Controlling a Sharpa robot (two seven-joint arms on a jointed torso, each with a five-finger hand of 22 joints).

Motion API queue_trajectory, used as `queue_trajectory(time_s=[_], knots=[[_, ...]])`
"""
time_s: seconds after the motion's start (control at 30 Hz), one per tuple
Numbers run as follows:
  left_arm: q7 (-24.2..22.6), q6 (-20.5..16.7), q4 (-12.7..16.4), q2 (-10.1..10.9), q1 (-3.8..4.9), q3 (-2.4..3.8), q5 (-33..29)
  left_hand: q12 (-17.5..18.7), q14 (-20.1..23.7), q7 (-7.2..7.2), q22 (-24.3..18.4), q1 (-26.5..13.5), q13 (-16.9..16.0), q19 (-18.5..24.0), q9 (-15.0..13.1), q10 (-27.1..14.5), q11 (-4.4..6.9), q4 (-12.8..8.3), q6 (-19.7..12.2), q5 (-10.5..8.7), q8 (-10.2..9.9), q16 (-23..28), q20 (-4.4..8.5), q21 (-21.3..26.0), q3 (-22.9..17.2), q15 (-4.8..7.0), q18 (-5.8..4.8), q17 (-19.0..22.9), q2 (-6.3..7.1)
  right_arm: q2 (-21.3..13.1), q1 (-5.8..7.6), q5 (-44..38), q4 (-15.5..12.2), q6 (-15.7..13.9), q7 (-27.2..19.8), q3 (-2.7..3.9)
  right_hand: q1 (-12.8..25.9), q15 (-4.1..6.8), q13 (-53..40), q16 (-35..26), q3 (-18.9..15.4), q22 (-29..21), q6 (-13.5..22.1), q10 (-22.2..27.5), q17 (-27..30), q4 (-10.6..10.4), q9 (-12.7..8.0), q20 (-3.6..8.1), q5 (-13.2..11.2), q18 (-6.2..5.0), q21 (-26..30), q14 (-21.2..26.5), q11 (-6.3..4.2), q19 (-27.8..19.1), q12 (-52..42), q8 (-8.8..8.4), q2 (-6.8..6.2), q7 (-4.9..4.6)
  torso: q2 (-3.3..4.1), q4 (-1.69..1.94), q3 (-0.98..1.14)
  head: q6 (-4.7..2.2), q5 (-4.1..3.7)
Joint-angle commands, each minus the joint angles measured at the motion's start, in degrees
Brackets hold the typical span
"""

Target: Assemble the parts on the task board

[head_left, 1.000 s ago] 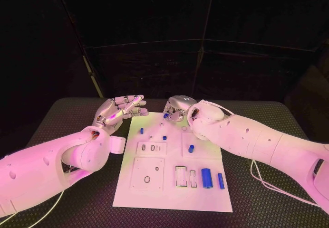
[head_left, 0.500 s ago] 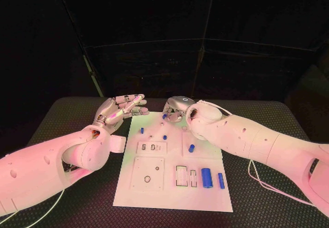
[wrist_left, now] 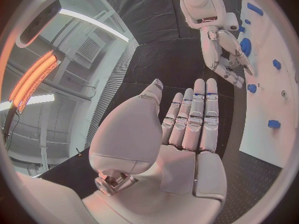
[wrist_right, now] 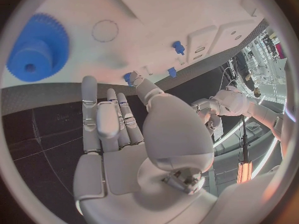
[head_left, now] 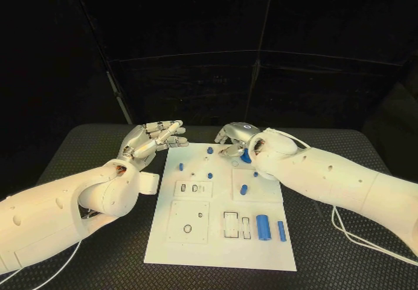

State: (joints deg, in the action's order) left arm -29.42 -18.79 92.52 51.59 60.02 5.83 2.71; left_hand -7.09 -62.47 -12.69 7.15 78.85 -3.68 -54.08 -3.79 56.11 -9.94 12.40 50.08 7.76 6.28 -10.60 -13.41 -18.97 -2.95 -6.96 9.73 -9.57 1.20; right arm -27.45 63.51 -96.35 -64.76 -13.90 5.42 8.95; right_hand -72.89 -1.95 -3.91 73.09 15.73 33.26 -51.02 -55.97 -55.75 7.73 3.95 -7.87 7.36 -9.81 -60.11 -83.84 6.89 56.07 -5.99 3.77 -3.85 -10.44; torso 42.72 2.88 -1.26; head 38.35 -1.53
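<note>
Hovering over the far end of the task board (head_left: 222, 241), right hand (head_left: 234, 138) has fingers loosely apart, holding nothing; blue gear (wrist_right: 37, 49) lies on board just beside it. Left hand (head_left: 153, 140) raised off board's far-left corner, fingers straight & pressed together, empty; other blue parts (head_left: 262, 227) sit nr board's near end, on white surface (head_left: 87, 157)

My head camera looks steeply down on the task board (head_left: 222, 241) from the near side, taking in both arms. My left wrist camera sits close behind the left hand (wrist_left: 181, 134), facing right across the board's far end. My right wrist camera looks past the right hand (wrist_right: 124, 144). Both wrist cameras share that far end
</note>
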Motion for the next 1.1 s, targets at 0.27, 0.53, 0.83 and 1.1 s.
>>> queue_trajectory(time_s=[0.27,0.53,0.83,1.1], knots=[[-0.07,0.99,-0.73,0.44,0.15,0.08,0.25,0.4,-0.36,-0.62,-0.09,0.56,0.06,-0.38,0.08,0.07,-0.35,-0.44,-0.08,-0.3,-0.25,0.22,0.16,0.39,0.04,-0.2,0.76,-0.1,-0.14,-10.49,0.12,13.79,-7.86,-2.02,1.99,0.08,-0.29,1.28,-1.77,3.41,-1.53,5.77,-3.46,-13.22,-5.18,-1.79,0.14,0.86,2.62,0.14,-3.83,-1.8,-1.75,4.52,-6.99,0.61,-0.42,0.46,-0.44,-1.19,0.27,-0.49,-0.15],[0.01,1.33,-1.59,0.07,0.15,0.07,0.25,0.45,-0.37,-0.6,-0.11,0.57,0.06,-0.39,0.08,0.06,-0.35,-0.45,-0.08,-0.31,-0.28,0.25,0.16,0.41,0.05,-0.21,0.76,-0.11,-0.15,-12.88,0.11,16.66,-7.91,4.07,5.71,0.08,-2.17,3.33,-14.48,7.4,-11.78,11.64,-0.49,-19.06,-11.29,-8.26,0.08,3.04,5.54,1.43,-7.66,-2.68,-3.87,9.14,-22.01,0.73,-3.35,2.1,-0.41,-1.21,0.34,-0.65,-0.52],[0.02,1.45,-2.32,-0.16,0.15,0.07,0.25,0.45,-0.37,-0.6,-0.11,0.57,0.06,-0.39,0.08,0.06,-0.35,-0.45,-0.08,-0.31,-0.28,0.25,0.16,0.41,0.05,-0.21,0.76,-0.11,-0.15,-11.64,0.1,16.12,-6.43,7.6,6.99,0.07,-8.79,2.62,-32.8,9.95,-18.64,13.53,1.88,-13.75,-15.28,-19.16,0.12,2.21,5.71,1.7,-9.06,-3.06,-3.08,9.97,-39.59,2.31,-3.79,1.36,-0.36,-1.08,0.29,-0.46,-0.56],[0.06,1.49,-2.5,-0.3,0.15,0.07,0.25,0.45,-0.37,-0.6,-0.11,0.57,0.06,-0.39,0.08,0.06,-0.35,-0.45,-0.08,-0.31,-0.28,0.25,0.16,0.41,0.05,-0.21,0.76,-0.11,-0.15,-10.52,0.08,14.78,-5.19,8.72,7.2,0.06,-10.81,2.42,-41.71,10.99,-19.12,14.15,2.02,-15.39,-17.37,-21.59,0.16,2.11,5.9,1.74,-9.55,-3.36,-3.0,10.2,-47.61,3.16,-3.5,1.26,-0.33,-1.12,0.29,-0.19,-0.49]])
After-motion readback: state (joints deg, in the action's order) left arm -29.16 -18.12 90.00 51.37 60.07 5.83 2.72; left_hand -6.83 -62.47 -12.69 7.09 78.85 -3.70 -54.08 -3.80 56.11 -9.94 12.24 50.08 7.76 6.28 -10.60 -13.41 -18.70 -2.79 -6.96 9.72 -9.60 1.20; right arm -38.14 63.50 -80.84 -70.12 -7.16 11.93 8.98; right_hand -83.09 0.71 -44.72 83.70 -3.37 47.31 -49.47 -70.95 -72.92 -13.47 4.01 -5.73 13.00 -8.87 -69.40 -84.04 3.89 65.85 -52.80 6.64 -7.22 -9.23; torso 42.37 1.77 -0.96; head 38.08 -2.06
